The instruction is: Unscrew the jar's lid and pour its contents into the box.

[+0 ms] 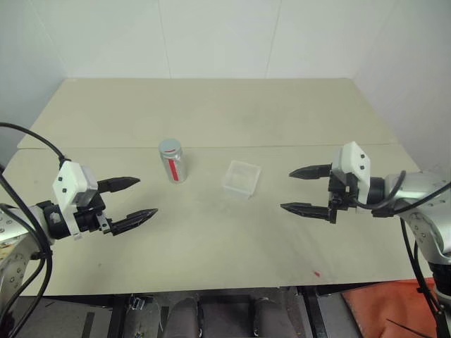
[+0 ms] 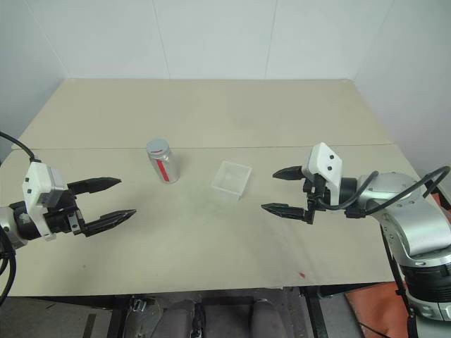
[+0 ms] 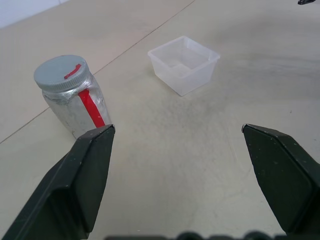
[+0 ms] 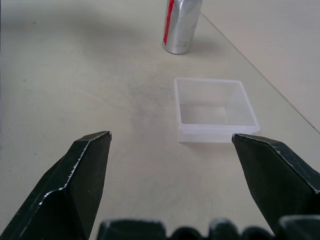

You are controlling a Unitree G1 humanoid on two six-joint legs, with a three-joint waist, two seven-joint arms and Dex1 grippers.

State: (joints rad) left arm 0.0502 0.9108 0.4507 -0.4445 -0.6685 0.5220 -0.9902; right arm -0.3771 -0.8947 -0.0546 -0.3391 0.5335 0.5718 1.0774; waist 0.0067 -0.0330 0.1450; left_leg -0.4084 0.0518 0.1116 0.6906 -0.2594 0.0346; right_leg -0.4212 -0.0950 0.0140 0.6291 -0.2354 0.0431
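The jar (image 1: 173, 162) stands left of the box (image 1: 242, 178); apart.

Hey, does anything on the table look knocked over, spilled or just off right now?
Nothing stands out. The jar stands upright with its lid on, the box sits flat and open beside it, apart from it, and nothing is spilled. One small red mark shows near the table's front edge.

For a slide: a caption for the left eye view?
Open left gripper and right gripper flank the capped jar and empty box.
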